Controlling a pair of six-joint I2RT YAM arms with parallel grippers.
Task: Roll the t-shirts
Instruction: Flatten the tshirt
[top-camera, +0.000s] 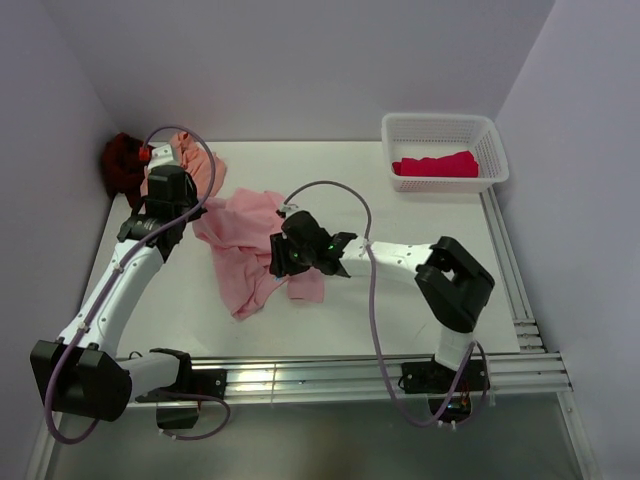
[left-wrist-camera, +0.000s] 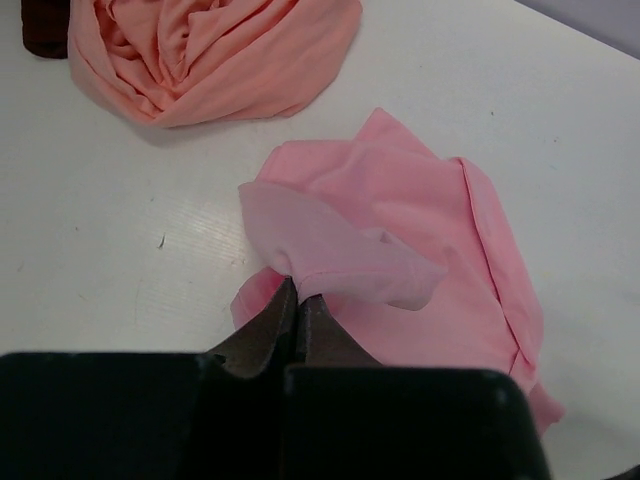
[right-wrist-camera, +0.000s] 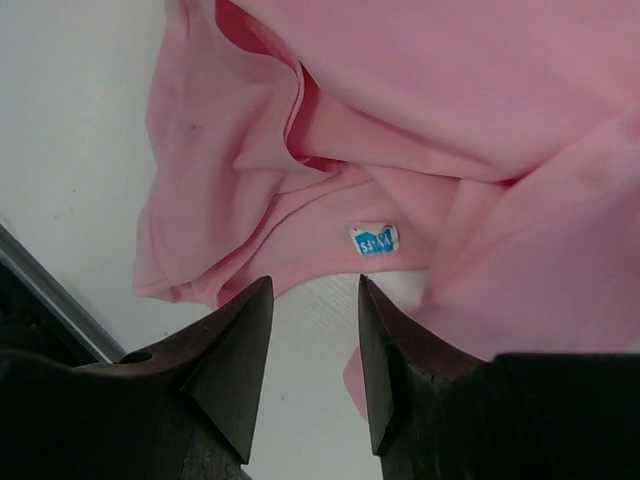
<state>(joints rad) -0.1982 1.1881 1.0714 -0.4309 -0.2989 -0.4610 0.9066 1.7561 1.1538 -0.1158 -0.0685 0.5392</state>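
A light pink t-shirt (top-camera: 250, 250) lies crumpled mid-table. My left gripper (left-wrist-camera: 297, 290) is shut on a raised fold at its left edge (top-camera: 192, 215). My right gripper (right-wrist-camera: 315, 285) is open at the shirt's right side (top-camera: 280, 257). Its fingers straddle bare table just below the collar, where a blue label (right-wrist-camera: 374, 239) shows, and nothing is between them. A peach-orange t-shirt (top-camera: 197, 165) is bunched at the back left (left-wrist-camera: 200, 50), with a dark maroon one (top-camera: 122, 165) beside it. A crimson-pink t-shirt (top-camera: 435, 163) lies in the basket.
The white lattice basket (top-camera: 445, 127) stands at the back right corner. Metal rails (top-camera: 350, 375) run along the table's near edge and right side. Walls close in the left, back and right.
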